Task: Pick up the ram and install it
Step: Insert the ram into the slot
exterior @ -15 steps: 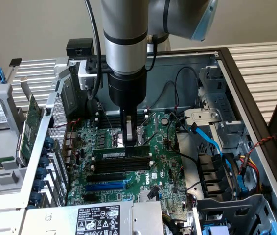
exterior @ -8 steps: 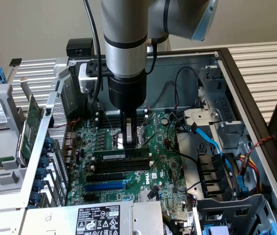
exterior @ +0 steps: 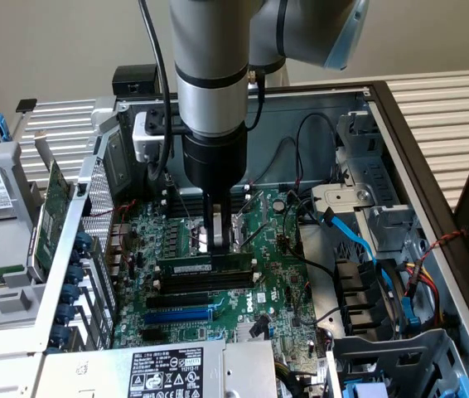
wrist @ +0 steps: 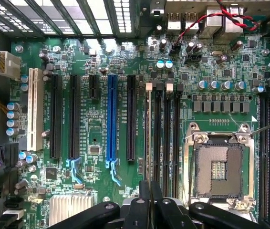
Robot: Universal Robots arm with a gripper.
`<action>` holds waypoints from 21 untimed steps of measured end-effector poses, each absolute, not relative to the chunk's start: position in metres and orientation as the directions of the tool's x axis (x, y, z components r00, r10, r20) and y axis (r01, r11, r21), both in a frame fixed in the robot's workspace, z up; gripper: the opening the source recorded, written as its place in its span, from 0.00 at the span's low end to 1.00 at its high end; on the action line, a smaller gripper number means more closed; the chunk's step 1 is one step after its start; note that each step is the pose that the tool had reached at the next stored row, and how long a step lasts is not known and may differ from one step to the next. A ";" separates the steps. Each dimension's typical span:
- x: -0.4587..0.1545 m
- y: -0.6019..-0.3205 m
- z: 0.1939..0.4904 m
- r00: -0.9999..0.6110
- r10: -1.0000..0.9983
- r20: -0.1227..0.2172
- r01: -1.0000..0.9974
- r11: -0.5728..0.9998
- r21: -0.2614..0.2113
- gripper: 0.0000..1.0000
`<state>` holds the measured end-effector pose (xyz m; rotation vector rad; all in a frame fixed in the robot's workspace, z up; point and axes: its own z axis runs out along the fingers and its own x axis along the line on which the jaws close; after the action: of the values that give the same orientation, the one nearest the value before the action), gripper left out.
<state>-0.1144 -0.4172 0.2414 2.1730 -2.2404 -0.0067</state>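
Observation:
The ram [exterior: 193, 268] is a long green stick with a white label. It stands on edge in the black memory slot nearest the blue expansion slot, inside the open computer case. My gripper [exterior: 218, 247] comes straight down on the stick's upper edge, near the middle of its length. The two fingers are pressed together on it. In the wrist view the ram [wrist: 149, 133] is a thin strip seen edge-on, running away from the shut gripper [wrist: 150, 191] along that slot. The other black memory slots [exterior: 201, 286] beside it hold nothing.
The bare processor socket [wrist: 218, 169] lies beyond the ram. A blue expansion slot [exterior: 181, 315] and more black slots sit nearer the power supply [exterior: 164, 373]. A green expansion card [exterior: 52, 215] stands at the exterior view's left. Blue cables [exterior: 359, 240] and drive bays crowd its right.

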 end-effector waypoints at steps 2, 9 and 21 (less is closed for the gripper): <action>-0.115 -0.417 0.241 -0.030 -0.999 0.011 -0.999 0.031 0.016 0.12; -0.115 -0.418 0.239 -0.030 -0.999 0.011 -0.999 0.031 0.015 0.12; -0.115 -0.418 0.237 -0.031 -0.999 0.008 -0.999 0.031 0.008 0.12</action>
<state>-0.1153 -0.4181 0.2370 2.1791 -2.2475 0.0000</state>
